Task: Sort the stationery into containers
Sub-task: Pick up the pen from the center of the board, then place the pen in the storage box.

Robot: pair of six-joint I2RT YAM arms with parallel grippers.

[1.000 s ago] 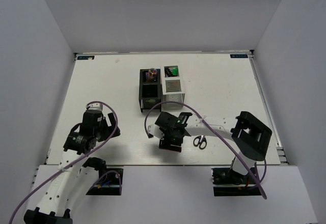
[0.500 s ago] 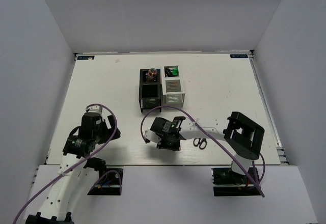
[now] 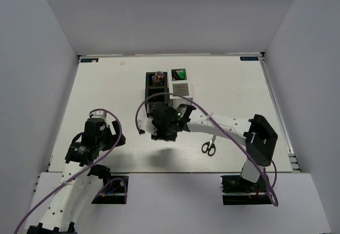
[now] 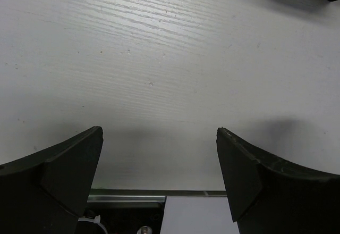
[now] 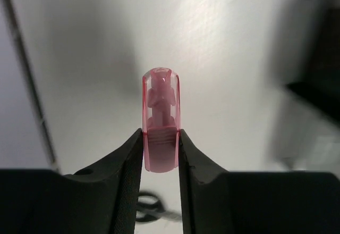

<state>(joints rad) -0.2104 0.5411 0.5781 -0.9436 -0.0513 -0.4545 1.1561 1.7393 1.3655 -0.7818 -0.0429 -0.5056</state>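
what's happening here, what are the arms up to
The right hand grips a pink tube, raised off the table close to the black organiser. The left hand is open over bare table, holding nothing. Scissors lie on the table near the right arm, not yet sorted. The black organiser and the white organiser beside it already hold a few items.

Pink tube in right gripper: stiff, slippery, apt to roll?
Probably rigid: the pink tube shows no squash in the right gripper. Glossy plastic, pinched only near one end, so may slip. Rounded body likely rolls if laid flat.
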